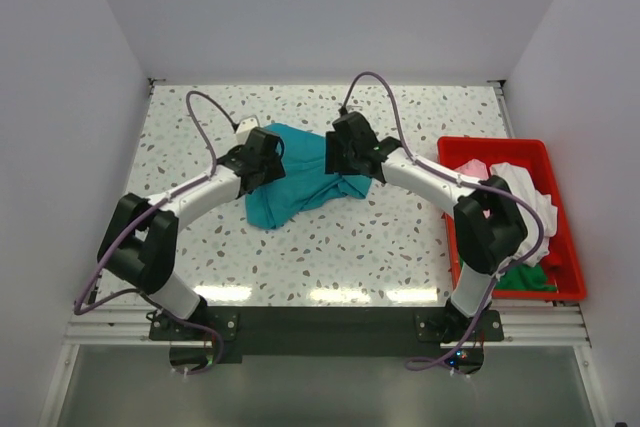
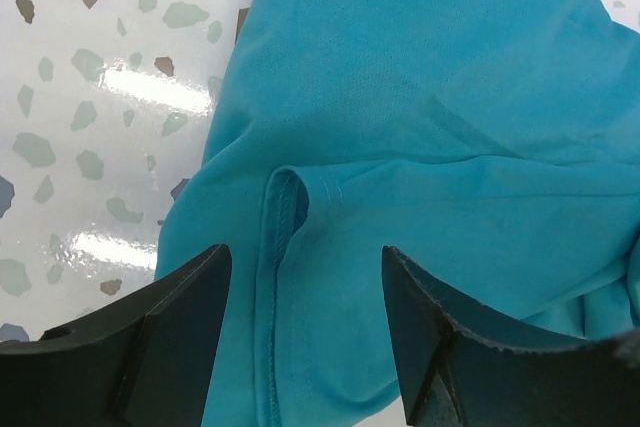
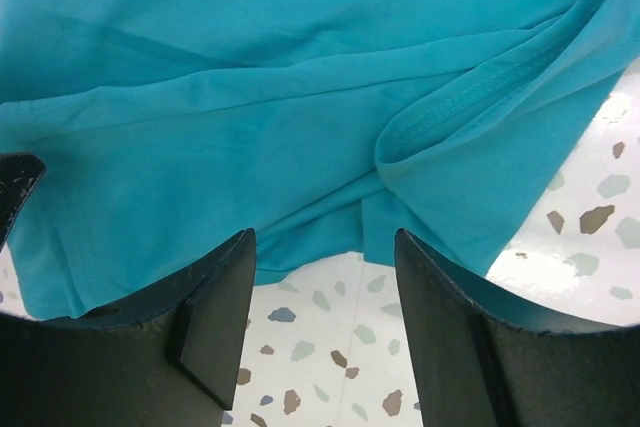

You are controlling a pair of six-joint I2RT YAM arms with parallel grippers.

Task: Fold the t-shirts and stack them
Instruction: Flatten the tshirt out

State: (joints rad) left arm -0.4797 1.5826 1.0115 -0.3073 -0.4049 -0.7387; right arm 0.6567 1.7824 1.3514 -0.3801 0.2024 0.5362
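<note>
Left pincer [image 2: 303,282] spread | right pincer [image 3: 322,247] spread | teal t-shirt [image 1: 300,187] rumpled beneath

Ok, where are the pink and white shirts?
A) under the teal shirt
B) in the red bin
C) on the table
B: the pink shirt and white shirt lie heaped in the red bin, apart from the teal shirt.
</note>
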